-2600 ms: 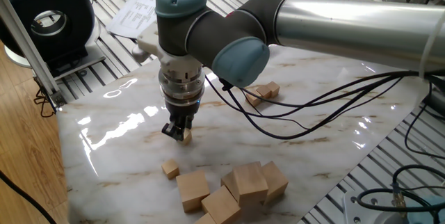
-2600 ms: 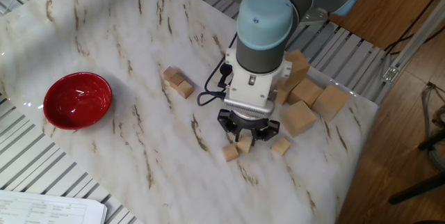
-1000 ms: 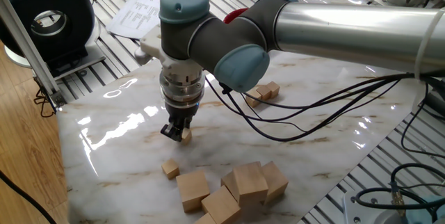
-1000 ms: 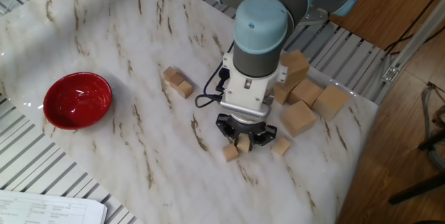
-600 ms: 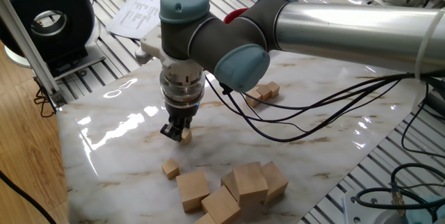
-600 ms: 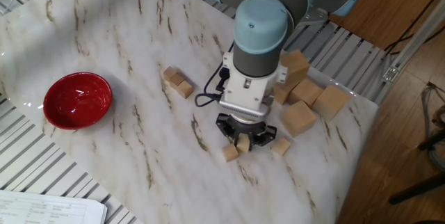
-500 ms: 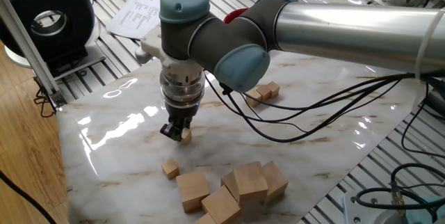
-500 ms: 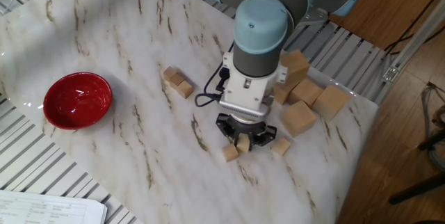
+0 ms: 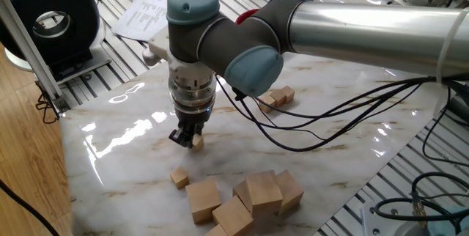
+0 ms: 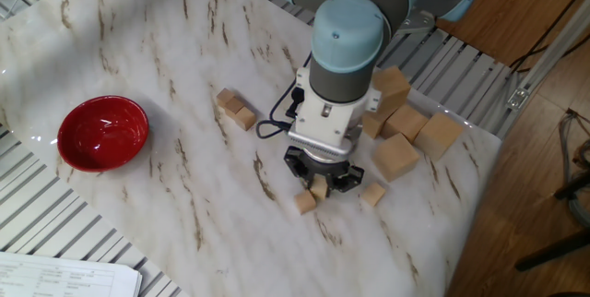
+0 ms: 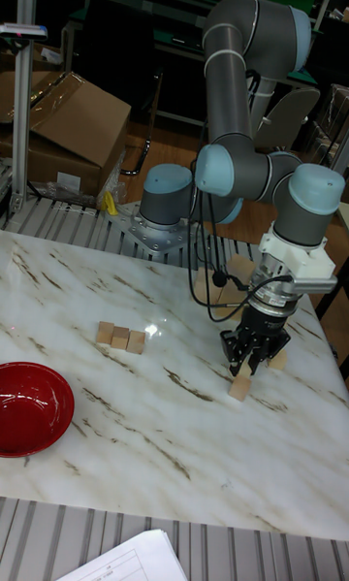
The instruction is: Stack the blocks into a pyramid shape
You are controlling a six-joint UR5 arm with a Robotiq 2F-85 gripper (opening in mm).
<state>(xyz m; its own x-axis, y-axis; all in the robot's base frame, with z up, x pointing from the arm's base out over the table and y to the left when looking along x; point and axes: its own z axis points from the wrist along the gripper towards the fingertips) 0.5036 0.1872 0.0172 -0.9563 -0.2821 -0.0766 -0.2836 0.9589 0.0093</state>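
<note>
The worktop [image 10: 138, 48] is glossy white marble-look sheet with brown veins, throwing bright glare. The small blocks [image 10: 237, 110] are bare, matt light wood, and so are the larger cubes [image 9: 249, 196] at the near edge. The bowl [image 10: 102, 133] looks like shiny red plastic. The arm [image 9: 366, 23] has brushed silver metal tubes with smooth grey-blue plastic caps. The pincer [image 10: 319, 185] is matt black, holding a small block [image 10: 319, 187] of the same raw wood.
</note>
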